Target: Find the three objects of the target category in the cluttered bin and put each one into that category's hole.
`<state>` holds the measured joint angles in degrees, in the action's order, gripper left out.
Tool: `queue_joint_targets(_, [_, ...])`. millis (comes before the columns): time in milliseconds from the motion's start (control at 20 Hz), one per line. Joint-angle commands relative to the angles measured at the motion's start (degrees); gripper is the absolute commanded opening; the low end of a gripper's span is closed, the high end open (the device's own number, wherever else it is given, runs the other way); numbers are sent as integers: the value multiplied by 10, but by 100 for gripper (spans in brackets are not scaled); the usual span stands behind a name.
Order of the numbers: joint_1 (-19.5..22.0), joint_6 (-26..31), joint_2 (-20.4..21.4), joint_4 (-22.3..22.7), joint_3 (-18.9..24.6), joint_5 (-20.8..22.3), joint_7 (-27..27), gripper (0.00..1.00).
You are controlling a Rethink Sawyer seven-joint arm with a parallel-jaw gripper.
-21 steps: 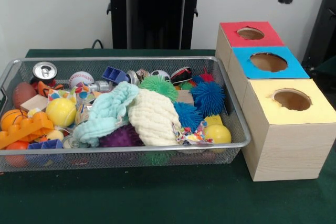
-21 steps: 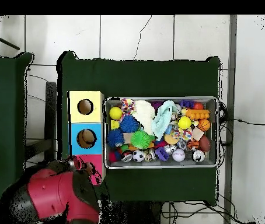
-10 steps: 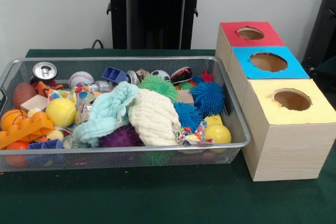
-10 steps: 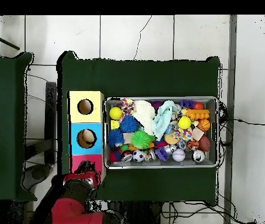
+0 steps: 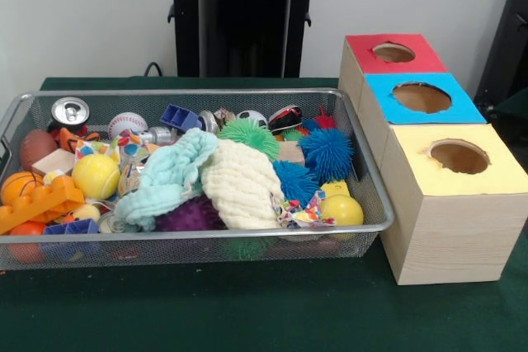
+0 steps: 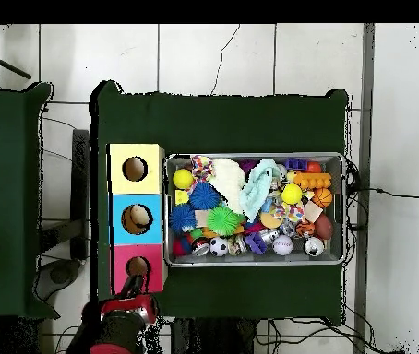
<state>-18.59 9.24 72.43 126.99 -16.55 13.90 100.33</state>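
- Wire-mesh bin (image 5: pixel 363 204) sits on a green-covered table (image 5: pixel 247 311), crammed with toys and cloths; it is the landmark for every place below.
- Only the overhead view shows the robot: its red arm (image 6: pixel 112 336) lies beyond the table edge, past the red box, and whether its fingers are apart or together cannot be told. The front view shows no arm, only a black pedestal (image 5: pixel 243 14) behind the bin.
- At the bin's near wall in the front view: an orange toy brick (image 5: pixel 37 204), a purple spiky ball (image 5: pixel 190 216), and a yellow ball (image 5: pixel 342 210) in the corner closest to the boxes.
- Across the bin's middle, a mint cloth (image 5: pixel 169 175) and a cream cloth (image 5: pixel 241 185) lie draped over other items, hiding what sits beneath.
- Beside the cloths, toward the boxes, are two blue spiky balls (image 5: pixel 327 154) and a green spiky ball (image 5: pixel 247 133).
- Along the bin's far wall: a drinks can (image 5: pixel 70 110), a baseball (image 5: pixel 126 124), a small soccer ball (image 5: pixel 252 117).
- Just beside the bin stand three wooden boxes in a row, each top with a round hole: yellow box (image 5: pixel 458 204) nearest, blue box (image 5: pixel 421 98) next, red box (image 5: pixel 392 53) farthest.
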Motion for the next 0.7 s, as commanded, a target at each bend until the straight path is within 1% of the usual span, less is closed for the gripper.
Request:
queue_joint_targets(50, [69, -36, 75, 103, 62, 15, 58, 0])
queue_joint_targets(200, [54, -27, 94, 105, 50, 13, 63, 0])
queue_joint_targets(350, [87, -14, 125, 124, 93, -5, 38, 0])
queue_joint_targets(500, [79, 5, 130, 112, 86, -3, 37, 0])
queue_joint_targets(600, [56, 22, 139, 97, 64, 7, 48, 0])
queue_joint_targets(700, [54, 36, 157, 95, 62, 0, 44, 0])
